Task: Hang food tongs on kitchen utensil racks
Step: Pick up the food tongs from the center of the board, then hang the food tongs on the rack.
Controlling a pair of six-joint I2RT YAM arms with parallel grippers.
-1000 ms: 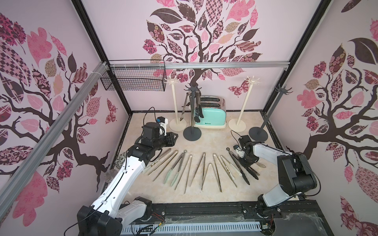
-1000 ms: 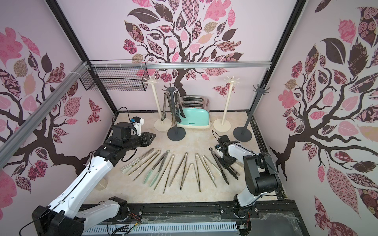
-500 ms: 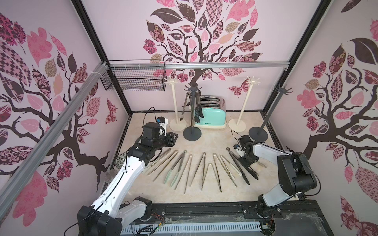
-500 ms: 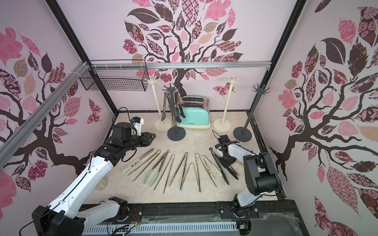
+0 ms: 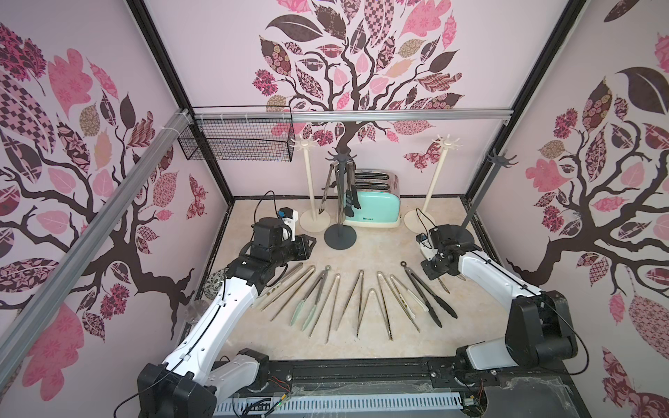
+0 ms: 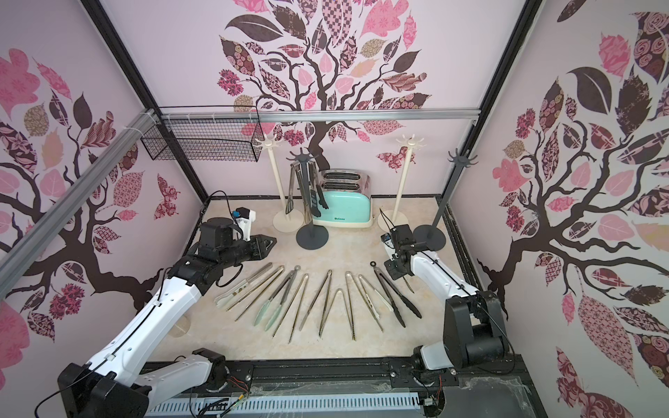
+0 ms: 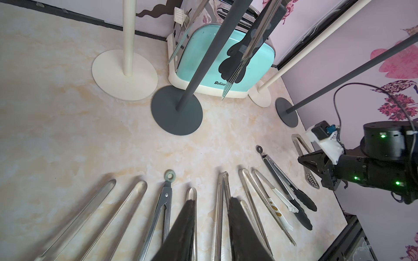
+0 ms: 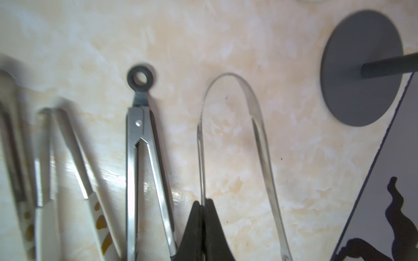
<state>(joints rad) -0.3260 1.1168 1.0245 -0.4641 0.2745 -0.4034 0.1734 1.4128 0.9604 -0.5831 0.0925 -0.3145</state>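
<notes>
Jaws on your right gripper (image 8: pixel 203 202) look clamped shut on one arm of the bare steel tongs (image 8: pixel 253 110); your left gripper (image 7: pixel 212 200) hangs part-open, empty.

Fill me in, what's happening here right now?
The right gripper is shut on one arm of bare steel tongs at the row's right end, lifted off the table. The left gripper hangs open and empty over the other tongs. One dark grey rack already carries a few hanging tongs; the other three racks look bare.
</notes>
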